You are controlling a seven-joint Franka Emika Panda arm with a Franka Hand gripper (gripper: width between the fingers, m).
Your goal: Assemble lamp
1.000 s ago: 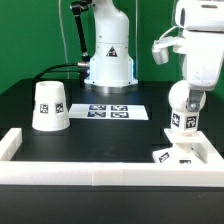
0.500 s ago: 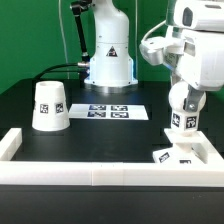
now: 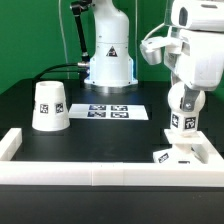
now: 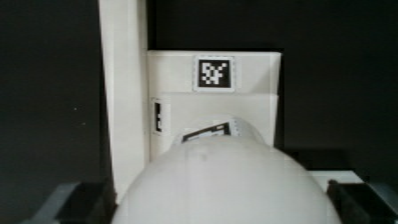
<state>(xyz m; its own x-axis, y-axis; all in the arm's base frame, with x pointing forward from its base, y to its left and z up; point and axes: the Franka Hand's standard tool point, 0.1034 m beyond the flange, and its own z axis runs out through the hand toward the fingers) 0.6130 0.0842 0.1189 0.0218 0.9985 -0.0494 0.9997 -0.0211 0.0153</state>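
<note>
My gripper [image 3: 183,97] is shut on the white bulb [image 3: 181,120] and holds it upright just above the flat square base [image 3: 176,155], which lies in the front corner at the exterior view's right. In the wrist view the bulb [image 4: 214,175] fills the foreground between my dark fingers [image 4: 75,200], and my gripper [image 4: 214,208] sits over the base [image 4: 231,95] with its tag. I cannot tell whether the stem touches the base. The truncated-cone shade [image 3: 50,105] stands alone at the exterior view's left.
The marker board [image 3: 110,112] lies mid-table. White border rails run along the front [image 3: 90,171], the left [image 3: 12,143] and the right [image 3: 212,150]; one rail [image 4: 119,80] lies beside the base. The arm's pedestal [image 3: 108,60] stands behind.
The arm's upper links have shifted a little toward the exterior view's left. The bulb has stayed almost in place above the base.
</note>
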